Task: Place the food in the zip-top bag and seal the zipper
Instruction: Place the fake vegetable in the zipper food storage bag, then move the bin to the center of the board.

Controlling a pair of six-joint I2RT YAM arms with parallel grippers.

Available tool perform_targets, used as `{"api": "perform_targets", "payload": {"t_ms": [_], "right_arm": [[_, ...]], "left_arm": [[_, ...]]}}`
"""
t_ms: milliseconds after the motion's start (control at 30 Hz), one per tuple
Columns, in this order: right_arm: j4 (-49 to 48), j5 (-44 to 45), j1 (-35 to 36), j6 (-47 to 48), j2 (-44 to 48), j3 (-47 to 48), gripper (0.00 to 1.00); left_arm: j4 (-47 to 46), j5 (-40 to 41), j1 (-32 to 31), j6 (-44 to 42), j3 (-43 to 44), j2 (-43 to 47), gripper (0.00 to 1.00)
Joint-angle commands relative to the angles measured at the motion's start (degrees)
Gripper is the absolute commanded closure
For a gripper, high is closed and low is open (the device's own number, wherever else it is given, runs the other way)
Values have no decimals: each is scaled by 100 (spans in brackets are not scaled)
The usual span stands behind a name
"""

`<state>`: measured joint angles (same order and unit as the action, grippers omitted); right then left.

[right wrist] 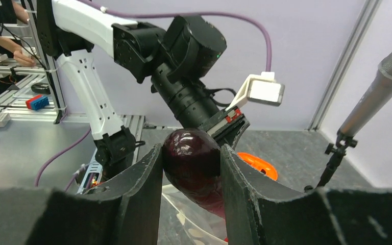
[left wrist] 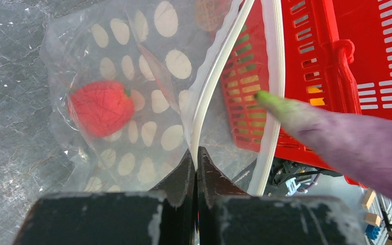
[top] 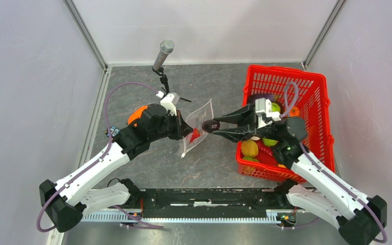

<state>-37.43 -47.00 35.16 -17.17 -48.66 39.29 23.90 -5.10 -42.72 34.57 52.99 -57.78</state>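
The zip-top bag is clear with white dots and is held up off the table, mouth open toward the right. My left gripper is shut on its zipper edge, with the fingertips pinching the white strip. A red toy piece lies inside the bag. My right gripper is shut on a dark purple toy eggplant, held at the bag's mouth. The eggplant's green tip points toward the opening. More food lies in the basket: a lemon, green fruit and red pieces.
The red mesh basket stands at the right, under my right arm. An orange tape holder sits behind my left wrist and shows in the right wrist view. A microphone on a stand is at the back centre.
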Motion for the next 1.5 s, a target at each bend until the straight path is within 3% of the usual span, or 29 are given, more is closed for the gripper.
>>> {"api": "perform_targets", "payload": {"t_ms": [0,133,233,467,700,800,900,1100,1300,1367,1467], "right_arm": [[29,189,237,349,-314,171,82],[436,540,405,820,-590,210,79],[770,649,459,1134,-880,328,71],[256,983,501,1111,-1299,231,68],[1222,1449,723,2471,-1482,497,66],[1620,1413,764,2869,-1654,675,60],[1916,1310,776,3078,-1803,810,44],[1790,1419,773,2979,-1449,669,29],[1700,1296,773,2664,-885,550,29],[1774,1589,771,2613,-650,536,29],[1808,2849,773,2537,-109,392,29]], "left_arm": [[-171,-160,27,-305,281,11,98],[-33,-39,27,-322,358,111,98],[127,64,22,-366,476,191,98],[238,141,27,-468,598,232,98],[287,137,27,-553,684,204,98],[291,148,27,-559,712,199,98],[303,250,27,-560,695,227,98],[475,681,27,-572,705,285,98],[485,1084,27,-541,628,455,98],[256,1274,27,-535,425,692,98],[37,1465,31,-575,171,986,98]]}}
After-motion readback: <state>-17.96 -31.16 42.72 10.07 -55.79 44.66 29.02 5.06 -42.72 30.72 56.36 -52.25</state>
